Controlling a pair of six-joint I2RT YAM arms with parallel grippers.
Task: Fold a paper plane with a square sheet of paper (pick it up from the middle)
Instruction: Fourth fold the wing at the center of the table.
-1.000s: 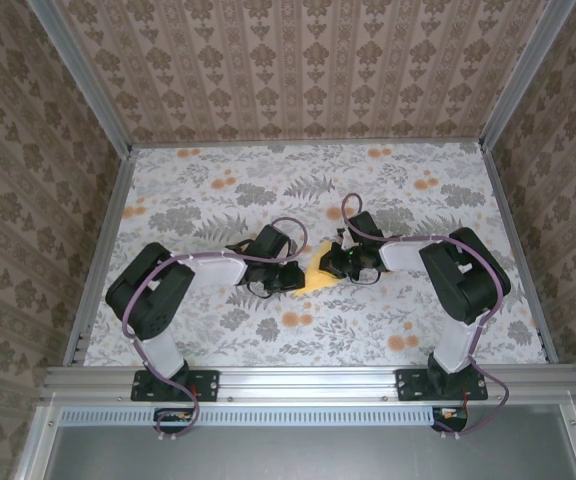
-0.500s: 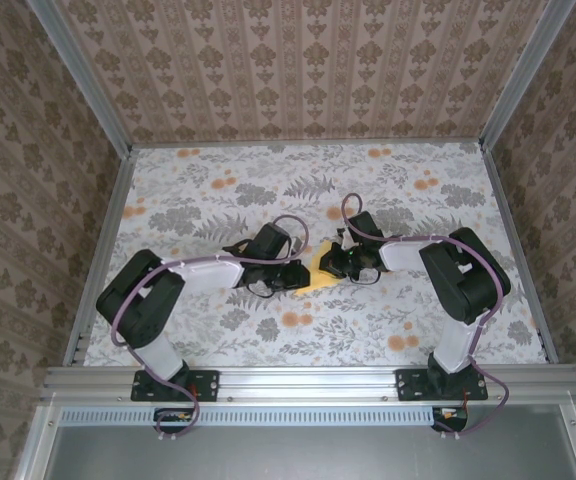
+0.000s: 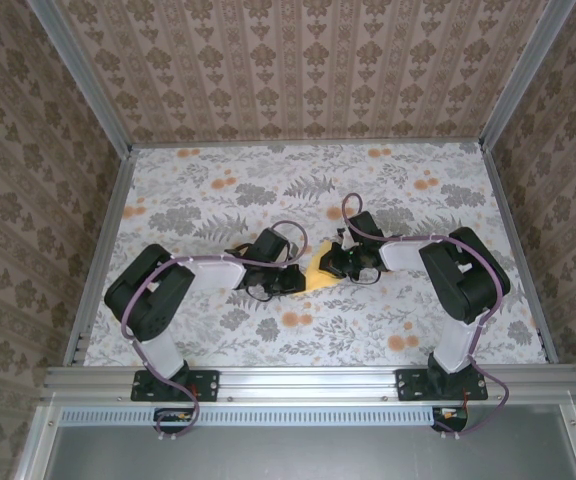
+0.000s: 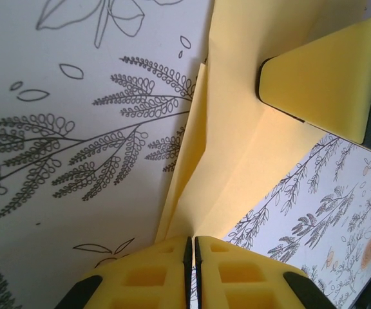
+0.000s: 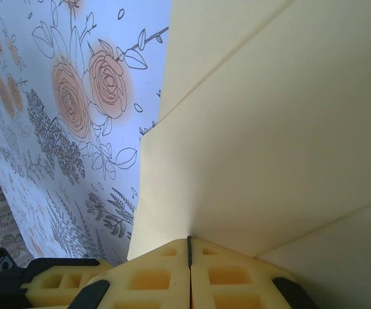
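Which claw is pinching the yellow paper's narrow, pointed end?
The left gripper: the paper tapers into it, while the right gripper clamps a broad flap.

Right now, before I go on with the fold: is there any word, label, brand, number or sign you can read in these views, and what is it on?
None readable.
The folded yellow paper is blank in both wrist views.
The tablecloth and walls carry only floral patterns.
Any marking on the arms is too small to make out from the top view.
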